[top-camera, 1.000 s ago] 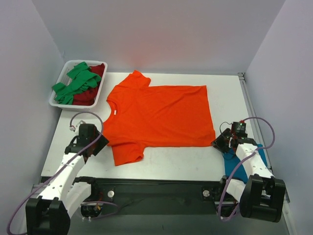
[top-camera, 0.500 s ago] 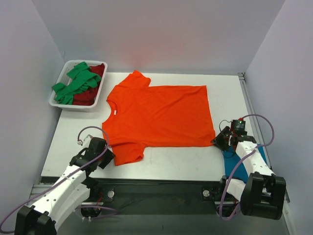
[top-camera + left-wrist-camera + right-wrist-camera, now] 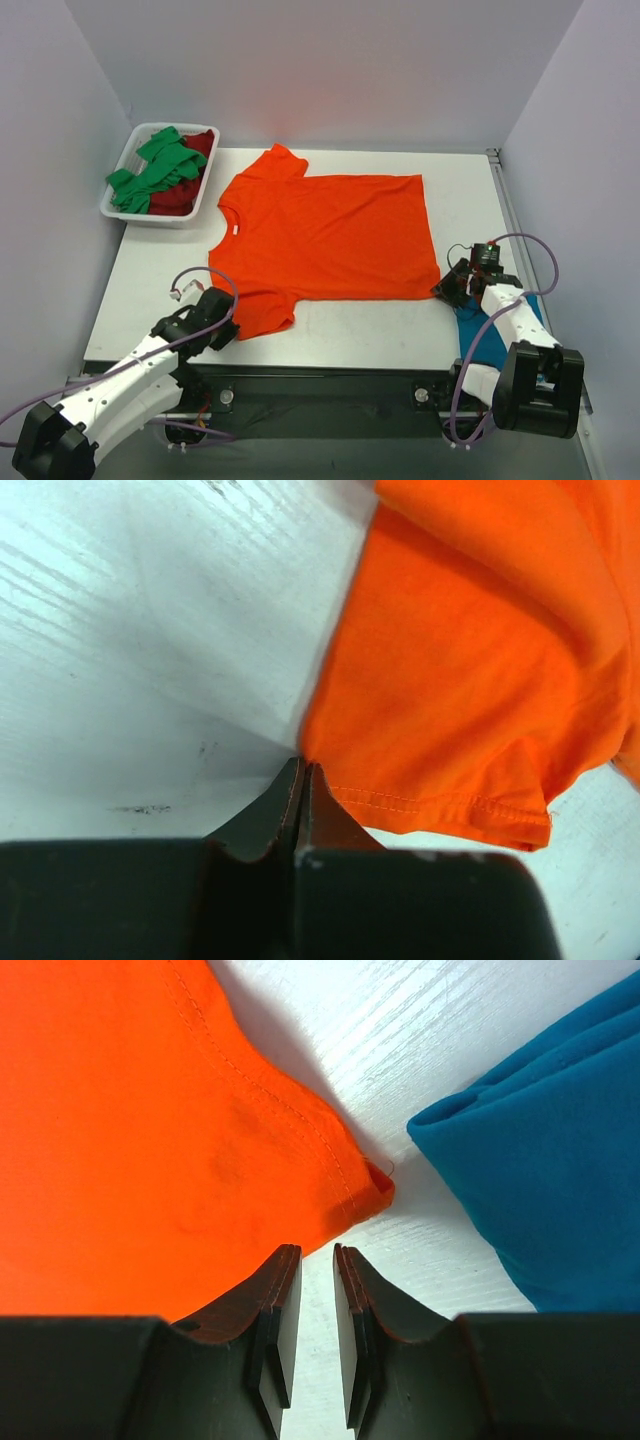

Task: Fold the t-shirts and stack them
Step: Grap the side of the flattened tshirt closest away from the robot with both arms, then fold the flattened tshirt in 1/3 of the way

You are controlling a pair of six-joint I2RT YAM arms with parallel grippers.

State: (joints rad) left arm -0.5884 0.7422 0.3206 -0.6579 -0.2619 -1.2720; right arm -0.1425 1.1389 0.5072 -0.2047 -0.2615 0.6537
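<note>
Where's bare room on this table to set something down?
Bare table: between the white tray and left gripper; right of the orange t-shirt; the front strip between the grippers. Crowded: the tray; the corner with the teal t-shirt and right gripper.

A white surface (image 3: 150,270) fills the middle of the room. Up close, its paint shows thin lines and a few small dark marks. A plain pale back wall (image 3: 320,60) stands behind the surface. A left wall (image 3: 40,180) and a right wall (image 3: 590,140) close in its sides. A thin metal rail (image 3: 508,215) runs along the surface's right edge, and a black bar (image 3: 330,383) along its near edge. The light is soft.
</note>
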